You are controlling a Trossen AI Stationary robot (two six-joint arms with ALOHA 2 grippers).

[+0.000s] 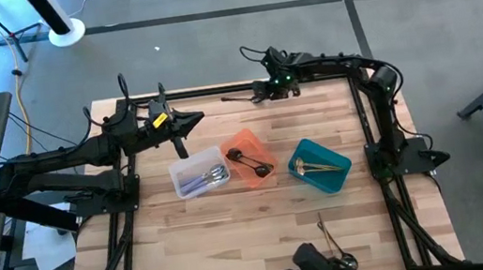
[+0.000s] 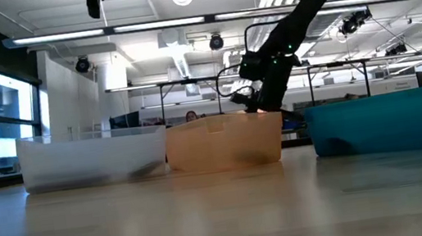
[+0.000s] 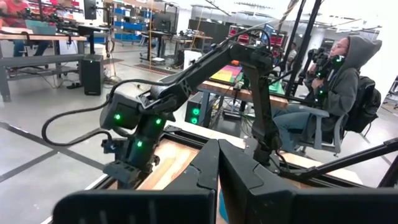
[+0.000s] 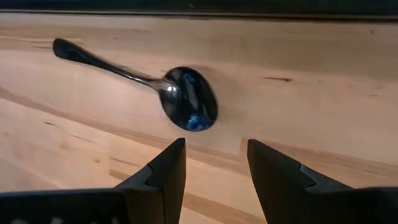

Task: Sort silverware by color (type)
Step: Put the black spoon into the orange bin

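A black spoon [image 4: 189, 107] lies flat on the wooden table near its far edge [image 1: 235, 99], bowl toward my right gripper. My right gripper [image 4: 214, 155] hangs open just short of the bowl, slanting down and touching nothing [image 1: 258, 94]. My left gripper [image 1: 190, 119] is shut and empty, held level above the table's far left, its fingers [image 3: 217, 174] closed together. Silver silverware lies in the clear bin [image 1: 198, 173], black pieces lie in the orange bin [image 1: 248, 157], and gold ones lie in the teal bin [image 1: 320, 166].
The three bins stand in a row across the middle of the table. A gold fork [image 1: 328, 234] lies near the front edge. Black frame rails [image 1: 216, 89] run along the table's sides. A person [image 3: 336, 87] sits beyond the table's right side.
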